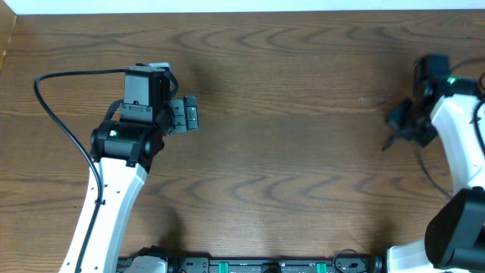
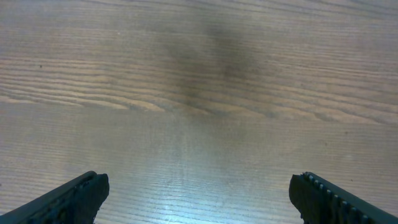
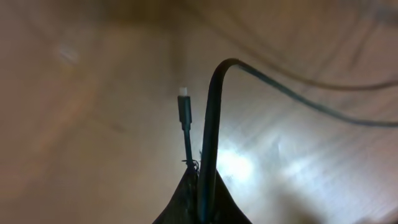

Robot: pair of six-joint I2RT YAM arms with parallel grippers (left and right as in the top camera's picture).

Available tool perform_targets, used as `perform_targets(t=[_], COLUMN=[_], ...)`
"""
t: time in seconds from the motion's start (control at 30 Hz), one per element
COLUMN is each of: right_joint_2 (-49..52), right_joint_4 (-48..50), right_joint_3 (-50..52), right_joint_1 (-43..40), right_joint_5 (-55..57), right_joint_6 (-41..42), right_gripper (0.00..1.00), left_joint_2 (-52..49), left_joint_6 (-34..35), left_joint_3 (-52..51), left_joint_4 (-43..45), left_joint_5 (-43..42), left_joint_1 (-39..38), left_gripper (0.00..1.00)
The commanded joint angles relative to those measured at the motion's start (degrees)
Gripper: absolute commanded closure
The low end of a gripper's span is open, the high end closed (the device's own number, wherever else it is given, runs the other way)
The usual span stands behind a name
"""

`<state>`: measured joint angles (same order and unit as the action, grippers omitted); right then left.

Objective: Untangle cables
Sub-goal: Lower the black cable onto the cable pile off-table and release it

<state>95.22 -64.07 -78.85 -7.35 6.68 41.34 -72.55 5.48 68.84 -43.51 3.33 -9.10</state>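
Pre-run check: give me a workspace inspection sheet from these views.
Surface: brown wood-grain table.
Job's things: black cable pinched in right end effector, plug end sticking out beside it; no other cords seen.
Clutter: nothing seen.
End effectors: left end effector open over bare wood; right shut.
Cables: left arm's thick black lead loops over table.
Surroundings: white strip along far edge.

A brown bench [image 1: 288, 152] with long, wavy wood grain fills the view. A white strip [image 1: 250, 6] runs along its far edge. Light from above leaves a pale, soft sheen on the wood.
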Motion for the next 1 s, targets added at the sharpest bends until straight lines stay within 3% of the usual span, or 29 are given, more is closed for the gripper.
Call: perform_targets(t=[0.0,0.3,0.57,0.97], right_joint_2=[-0.42,-0.46,-0.39,1.31], right_joint_4=[0.17,7.89,16.46,16.31], right_joint_3=[-8.15,-20.06,-20.41,-19.19], right_joint_1=[-0.68,-4.85,-13.86,-32.68], right_joint_5=[7.67,21.81,29.86,31.54], right_joint_6=[-1.14,-1.16,-1.16,-1.16], right_gripper=[0.99,0.99,0.99,0.99], left_joint_2=[-0.22,-0.22,-0.22,-0.22], left_joint_6=[-0.94,-0.94,-0.94,-0.94], left_joint_3=[0.7,0.7,0.7,0.7], left_joint_4=[-0.17,-0.17,-0.17,-0.17], left_joint_5=[0.13,0.13,0.13,0.13], left_joint_1=[0.2,0.2,0.2,0.2], left_gripper=[0.03,0.03,0.03,0.03])
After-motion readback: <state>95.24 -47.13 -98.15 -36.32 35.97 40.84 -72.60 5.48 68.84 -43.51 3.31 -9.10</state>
